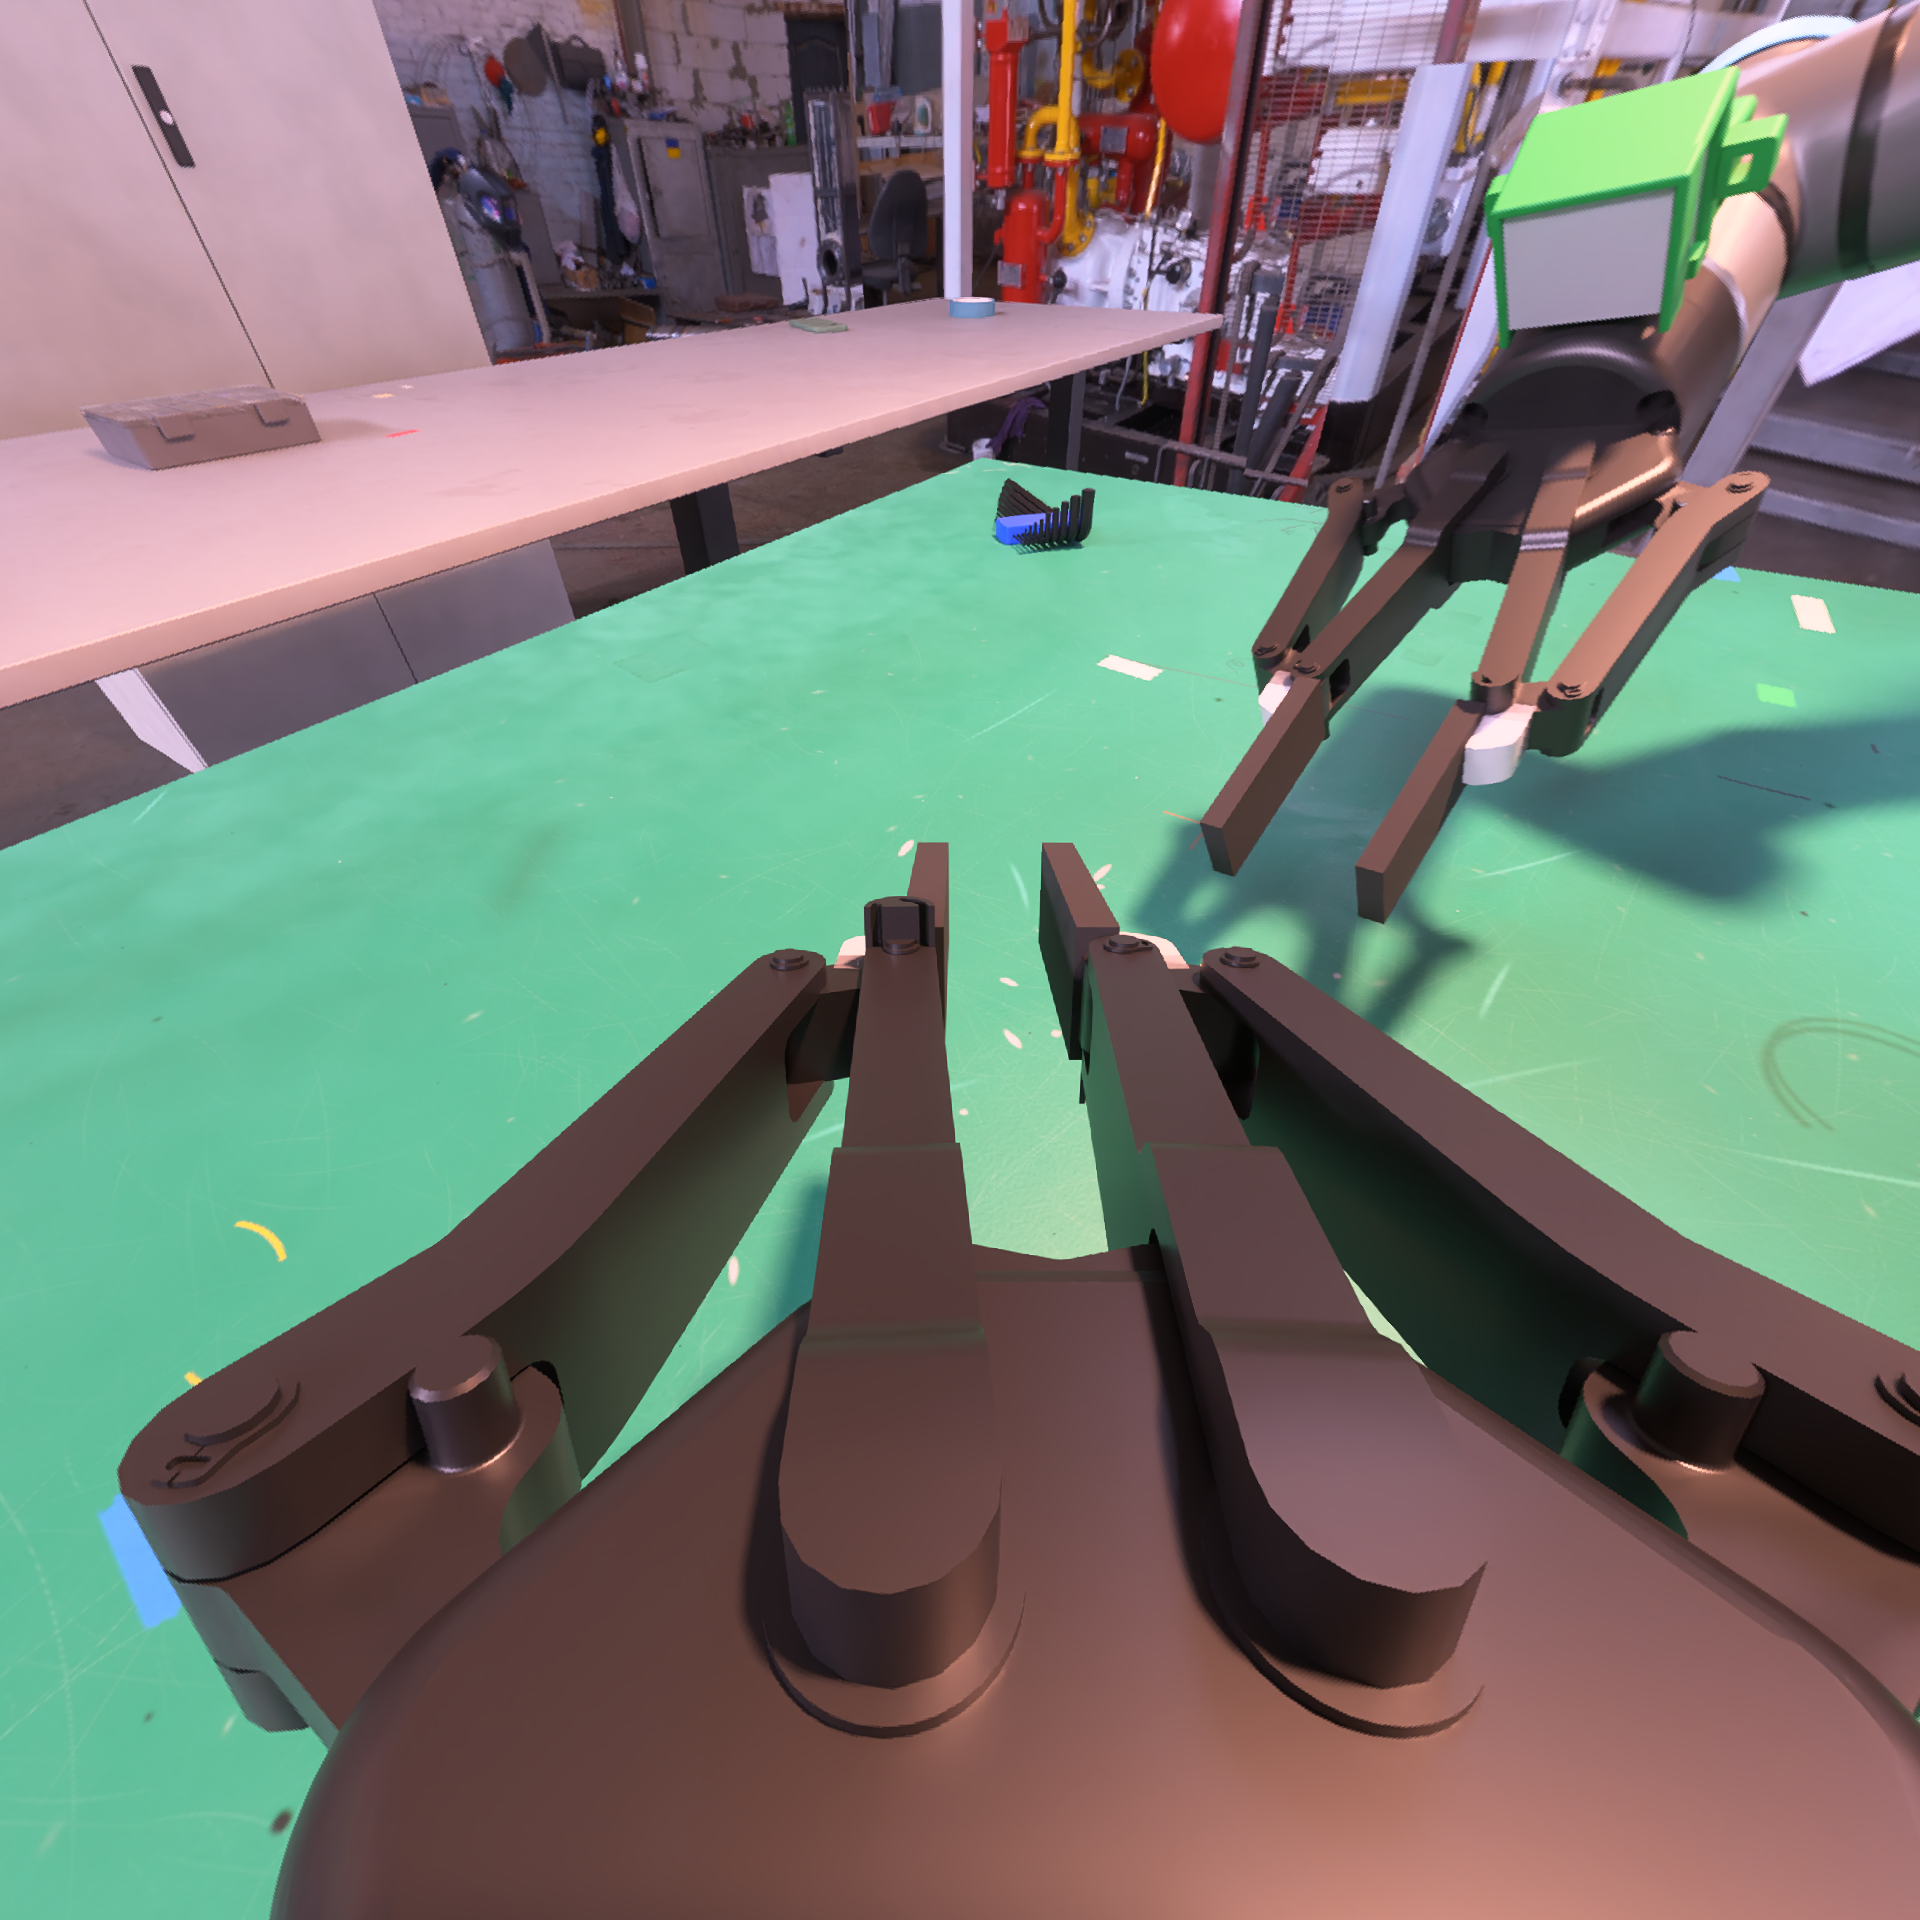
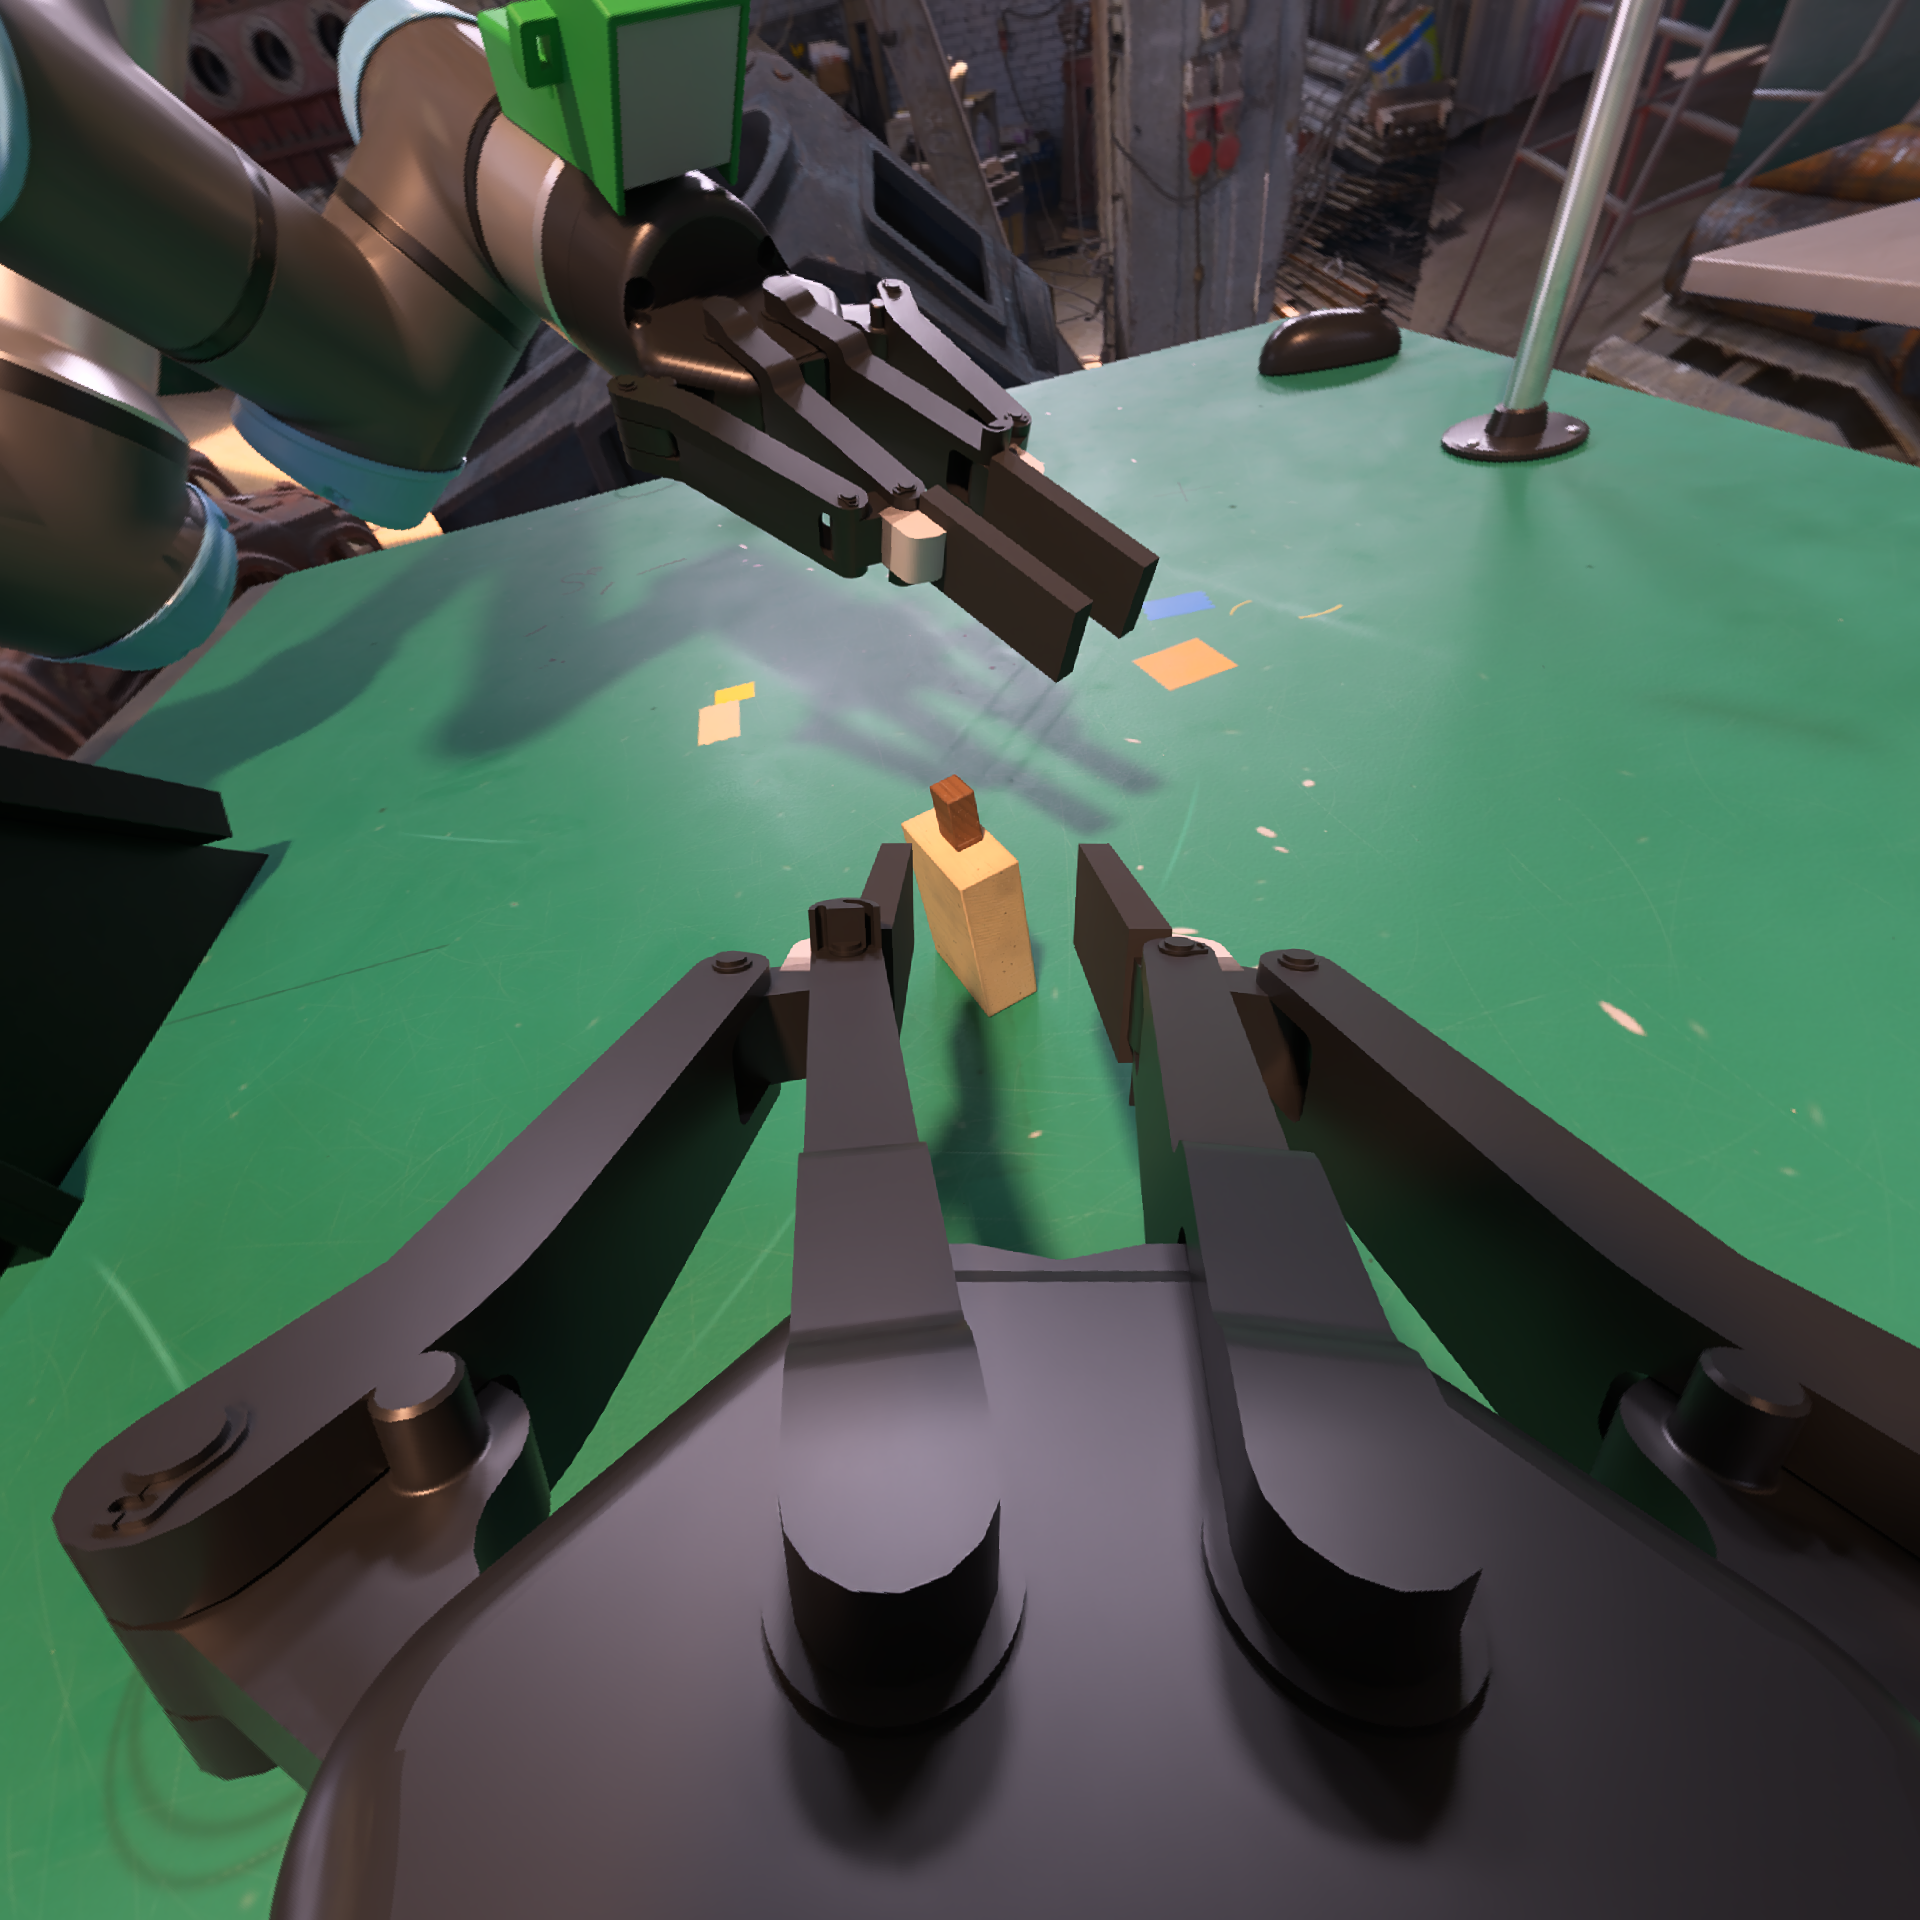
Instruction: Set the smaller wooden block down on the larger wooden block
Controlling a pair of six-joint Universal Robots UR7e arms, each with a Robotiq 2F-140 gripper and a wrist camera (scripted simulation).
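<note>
In the right wrist view a small dark brown wooden block (image 2: 956,811) stands on top of a larger pale wooden block (image 2: 982,930), which stands upright on the green table (image 2: 1507,831). My right gripper (image 2: 995,883) is open and empty, its fingers either side of the pale block; the small block is clear of them. It also shows in the left wrist view (image 1: 1299,871). My left gripper (image 1: 994,873) is open with a narrow gap and holds nothing. It hovers above the table beyond the blocks (image 2: 1093,621). Neither block shows in the left wrist view.
A set of black hex keys in a blue holder (image 1: 1042,516) lies at the table's far edge. A pale workbench (image 1: 623,416) with a grey box (image 1: 203,424) stands beyond. A metal pole on a round base (image 2: 1515,431), a dark domed object (image 2: 1328,341) and a black shape (image 2: 104,883) border the table.
</note>
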